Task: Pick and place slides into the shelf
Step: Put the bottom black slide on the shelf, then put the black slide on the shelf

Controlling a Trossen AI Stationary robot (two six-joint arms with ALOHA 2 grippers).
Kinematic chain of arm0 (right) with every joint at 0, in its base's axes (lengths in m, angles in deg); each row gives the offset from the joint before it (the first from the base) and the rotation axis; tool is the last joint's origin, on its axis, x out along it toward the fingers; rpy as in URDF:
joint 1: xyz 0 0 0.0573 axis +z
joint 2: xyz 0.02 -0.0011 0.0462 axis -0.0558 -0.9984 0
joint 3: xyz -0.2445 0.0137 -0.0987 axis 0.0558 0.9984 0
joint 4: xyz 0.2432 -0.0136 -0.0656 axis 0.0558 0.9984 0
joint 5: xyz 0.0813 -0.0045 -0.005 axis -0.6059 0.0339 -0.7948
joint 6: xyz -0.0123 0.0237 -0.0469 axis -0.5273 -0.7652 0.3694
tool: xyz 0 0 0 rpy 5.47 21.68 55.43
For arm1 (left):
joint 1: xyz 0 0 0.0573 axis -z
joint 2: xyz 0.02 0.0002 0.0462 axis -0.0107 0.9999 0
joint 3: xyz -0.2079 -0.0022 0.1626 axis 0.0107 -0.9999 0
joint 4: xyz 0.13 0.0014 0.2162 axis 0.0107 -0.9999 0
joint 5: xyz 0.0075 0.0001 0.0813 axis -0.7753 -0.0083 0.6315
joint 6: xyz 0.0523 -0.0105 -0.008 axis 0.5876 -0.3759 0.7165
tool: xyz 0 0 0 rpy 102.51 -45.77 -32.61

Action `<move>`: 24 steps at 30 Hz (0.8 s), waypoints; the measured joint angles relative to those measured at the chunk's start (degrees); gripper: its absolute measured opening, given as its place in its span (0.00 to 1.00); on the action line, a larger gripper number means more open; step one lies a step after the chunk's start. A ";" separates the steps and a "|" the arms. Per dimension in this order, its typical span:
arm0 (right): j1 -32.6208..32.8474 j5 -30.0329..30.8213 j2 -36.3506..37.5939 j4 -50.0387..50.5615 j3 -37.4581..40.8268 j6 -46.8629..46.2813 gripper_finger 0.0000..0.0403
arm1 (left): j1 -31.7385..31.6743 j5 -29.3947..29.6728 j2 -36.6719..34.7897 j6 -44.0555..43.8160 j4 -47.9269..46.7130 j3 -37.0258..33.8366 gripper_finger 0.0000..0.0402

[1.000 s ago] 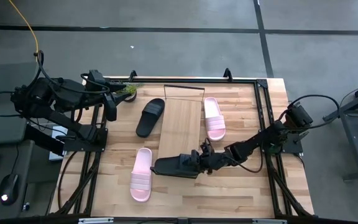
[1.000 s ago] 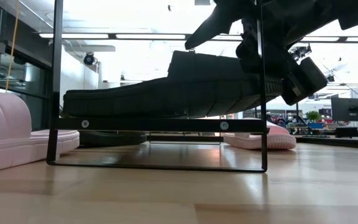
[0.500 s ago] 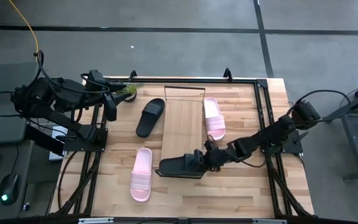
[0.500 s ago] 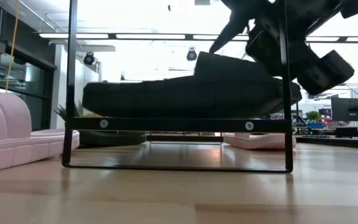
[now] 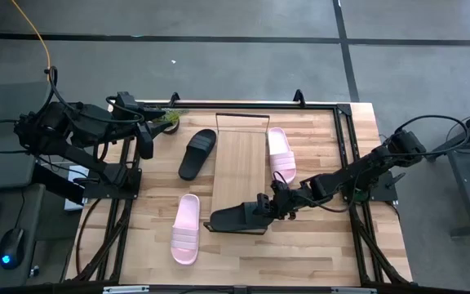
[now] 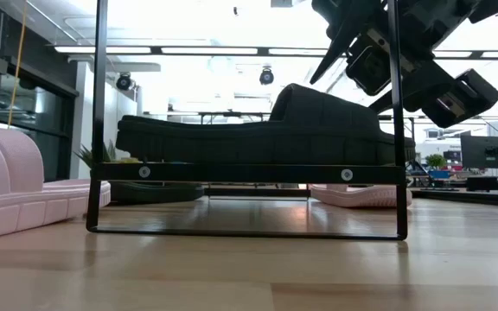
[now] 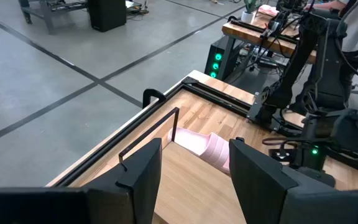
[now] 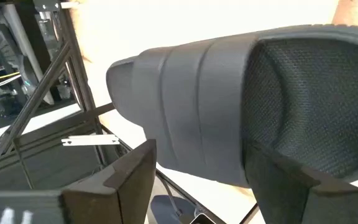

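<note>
High view shows 1 black slide [image 5: 233,218] lying across the near end of the shelf [image 5: 239,163], its long axis crosswise to the board, with the right end effector [image 5: 272,204] just beside its strap end. Low view confirms the sole rests flat on the shelf board — the right end effector [image 6: 379,52] sits above and to the strap side. In the right wrist view the fingers [image 8: 114,180] stand spread on either side of the strap without pinching it, so I judge this end effector open and the slide released, though contact is hard to rule out from here.

3 slides wait on the surface: the second black slide [image 5: 197,153] left of the shelf, 1 pink slide [image 5: 281,154] just right of it, and the other pink slide [image 5: 186,228] near the front left. The right arm is nearer the right-hand pink slide, which lies lengthwise along the shelf, beyond the end effector. The left end effector [image 7: 191,168] hovers open at the far left corner — idle.
</note>
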 joint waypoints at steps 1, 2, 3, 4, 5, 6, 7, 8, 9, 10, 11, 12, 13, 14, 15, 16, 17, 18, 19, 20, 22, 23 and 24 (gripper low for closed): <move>0.00 -0.32 0.00 -0.21 0.00 -0.01 0.57 | 0.00 0.00 0.00 0.02 -0.02 -0.02 0.43; -0.07 -1.03 0.00 -0.78 0.01 -0.07 0.57 | -0.01 0.00 0.00 0.02 -0.04 -0.01 0.43; -0.06 -1.65 0.00 -1.63 0.02 -0.03 0.57 | 0.00 0.02 0.00 0.02 -0.08 0.00 0.43; -0.02 -2.24 0.00 -2.69 0.02 0.03 0.57 | 0.00 0.07 0.00 0.02 -0.09 -0.02 0.43; 0.00 -2.78 0.00 -3.87 0.02 0.05 0.57 | -0.02 0.30 0.00 0.02 -0.10 0.00 0.43; 0.12 -2.75 0.00 -4.78 0.02 0.05 0.57 | -0.02 0.49 0.00 0.02 -0.15 -0.01 0.43; 0.31 -2.81 0.00 -5.64 0.02 0.05 0.57 | -0.02 0.88 0.00 0.07 -0.19 0.00 0.43; 0.44 -2.79 0.00 -6.53 0.02 0.02 0.57 | -0.02 1.25 0.00 0.10 -0.21 0.00 0.43; 0.52 -2.79 0.00 -7.40 0.02 -0.14 0.57 | -0.02 1.71 0.00 0.11 -0.28 0.00 0.43; 0.50 -2.95 0.00 -7.73 0.02 -0.21 0.57 | -0.02 2.02 0.00 0.10 -0.31 -0.01 0.43; 0.50 -3.32 0.00 -7.84 0.02 -0.40 0.57 | -0.02 2.11 0.00 0.11 -0.31 0.00 0.43; 0.50 -3.87 0.00 -7.86 0.02 -0.43 0.57 | -0.02 2.15 0.00 0.11 -0.29 0.00 0.43; 0.50 -4.34 0.00 -7.89 0.02 -0.45 0.57 | -0.02 2.16 0.00 0.11 -0.31 0.00 0.43; 0.50 -4.81 0.00 -7.77 0.02 -0.50 0.57 | -0.02 2.16 0.00 0.11 -0.29 -0.02 0.43; 0.50 -5.43 0.00 -7.52 0.02 -0.57 0.57 | -0.02 2.16 0.00 0.11 -0.31 -0.02 0.43; 0.50 -6.00 0.00 -7.16 0.02 -0.58 0.57 | -0.02 2.16 0.00 0.11 -0.31 0.00 0.43; 0.52 -6.59 0.00 -6.76 0.02 -0.59 0.57 | -0.02 2.16 0.00 0.11 -0.31 -0.02 0.43; 0.52 -7.41 0.00 -6.31 0.02 -0.59 0.57 | -0.02 2.16 0.00 0.08 -0.31 0.00 0.43; 0.52 -8.04 0.00 -5.78 0.02 -0.58 0.57 | -0.02 2.16 0.00 0.06 -0.31 -0.01 0.43; 0.54 -8.67 0.00 -5.07 0.02 -0.57 0.57 | -0.02 2.16 0.00 0.06 -0.31 0.00 0.43; 0.54 -9.08 0.00 -3.50 0.02 -0.39 0.57 | -0.04 2.19 0.00 0.04 -0.30 0.00 0.43; 0.54 -9.07 0.00 -2.88 0.02 -0.20 0.57 | -0.04 2.16 0.00 0.04 -0.31 0.00 0.43; 0.54 -9.07 0.00 -2.51 0.02 -0.10 0.57 | -0.04 2.19 0.00 0.04 -0.31 0.00 0.43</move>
